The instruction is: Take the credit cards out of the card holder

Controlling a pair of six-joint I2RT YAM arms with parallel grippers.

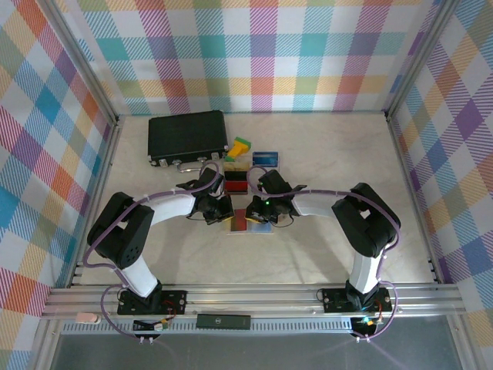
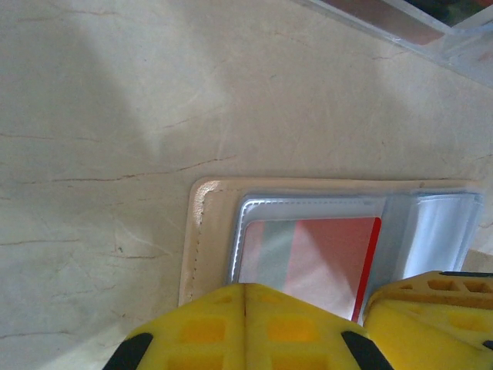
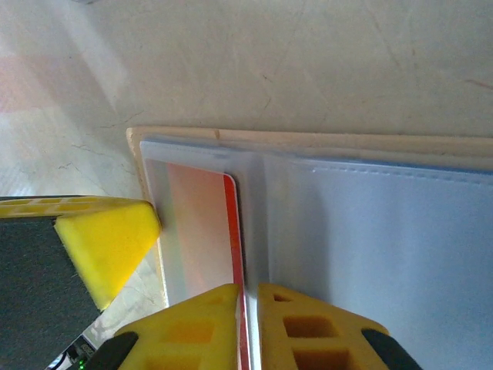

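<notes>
From above, left hand (image 1: 226,215) and right hand (image 1: 258,216) meet over the card holder (image 1: 245,226) on the surface (image 1: 323,254). Left wrist: left hand closed tight, a red card (image 2: 323,262) in the holder's pocket. Right wrist: right hand straddles that card's edge.

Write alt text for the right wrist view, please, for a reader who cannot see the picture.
The yellow fingers of the right gripper are slightly open around the edge of a thin red plastic card that lies in a flat, translucent blue-grey plastic card holder. The left gripper touches the holder's left edge, on a pale marbled table.
</notes>
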